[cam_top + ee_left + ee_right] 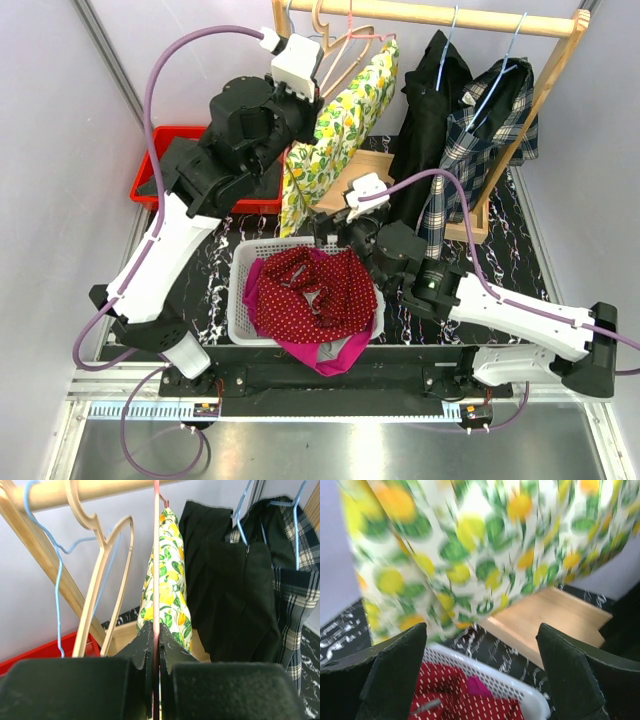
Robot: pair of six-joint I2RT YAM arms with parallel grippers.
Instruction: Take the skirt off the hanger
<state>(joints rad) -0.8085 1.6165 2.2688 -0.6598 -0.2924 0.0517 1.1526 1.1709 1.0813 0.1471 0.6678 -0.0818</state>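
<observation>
Working at the wooden rack point(430, 14) on the far side of the counter point(520, 250), with the lemon-print skirt point(345, 120) hanging there, apparently from a pink hanger point(156, 555), beside a black garment point(435, 110) and a plaid garment point(495, 110) on blue hangers; reaching the left arm high and far forward, wrist up near the rail, probably so as to steady the hanger while the cloth is being drawn off; stretching the right arm low and across toward the middle, wrist tilted up at the skirt's lower half, likely lining up for a grab near the hem; having a white basket point(240, 300) of red dotted clothes point(310, 290) sitting just beneath that arm, seemingly as the place for freed garments; pinching the hanger's thin pink bar with the left claw point(156, 630), fingers pressed together on it; holding the right claw point(481, 630) spread wide and empty, facing the print from close by, and not touching it as far as the blurred wrist view is showing; leaving the skirt not yet off its hanger.
</observation>
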